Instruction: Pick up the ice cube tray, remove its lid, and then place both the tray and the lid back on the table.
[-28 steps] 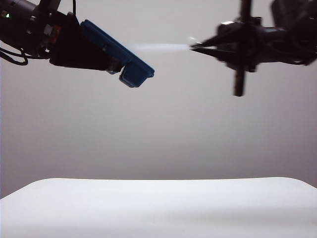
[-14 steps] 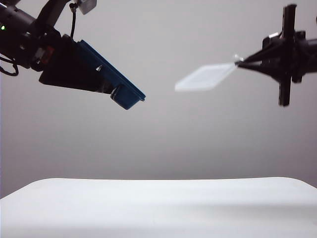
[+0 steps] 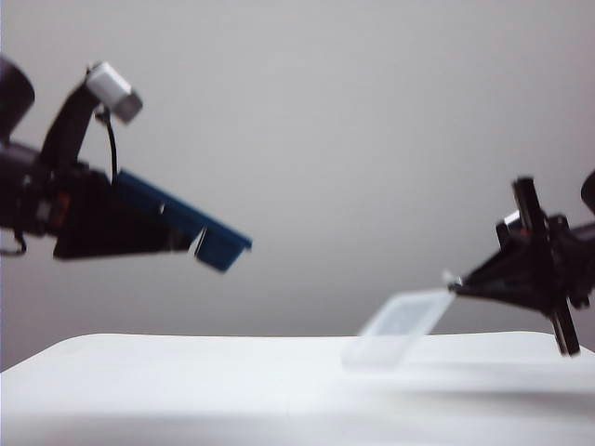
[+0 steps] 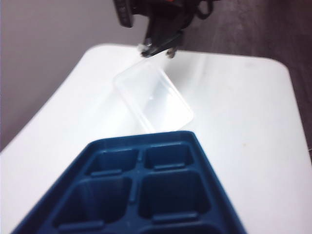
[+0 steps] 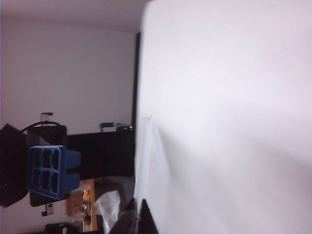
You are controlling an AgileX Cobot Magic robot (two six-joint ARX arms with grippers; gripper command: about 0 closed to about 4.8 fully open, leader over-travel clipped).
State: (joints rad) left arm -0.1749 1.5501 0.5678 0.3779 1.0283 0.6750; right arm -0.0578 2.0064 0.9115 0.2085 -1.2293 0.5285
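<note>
Exterior view. Ice cube tray (image 3: 191,228): dark blue, held in the air at the left, tilted with its free end lower, well above the tabletop (image 3: 186,390). Left gripper (image 3: 172,243): dark mass at the tray's left end; its fingers appear to be clamped on the tray, but how they stand cannot be made out in this view. Lid (image 3: 400,325): translucent, blurred, tilted, its free corner just above or touching the tabletop at right of centre; which of the two cannot be told. Right gripper (image 3: 456,286): at the right, low, fingers together on the lid's upper edge.

Left wrist view. Tray (image 4: 146,190) open, its compartments empty, projecting over the tabletop (image 4: 253,136). Beyond it the lid (image 4: 153,100) hangs from the right gripper (image 4: 156,48). The left fingers are not visible.

Right wrist view. Lid (image 5: 146,161) seen edge-on, running out from the pinched fingertips (image 5: 139,212) along the white tabletop (image 5: 224,97). Tray (image 5: 51,170) far off, in the air.

Risks, as judged. The lid is pinched by one thin edge only, so it could pivot or slip out if its free corner meets the surface first. The tray is high and tilted; released there, it would drop and likely tumble.
</note>
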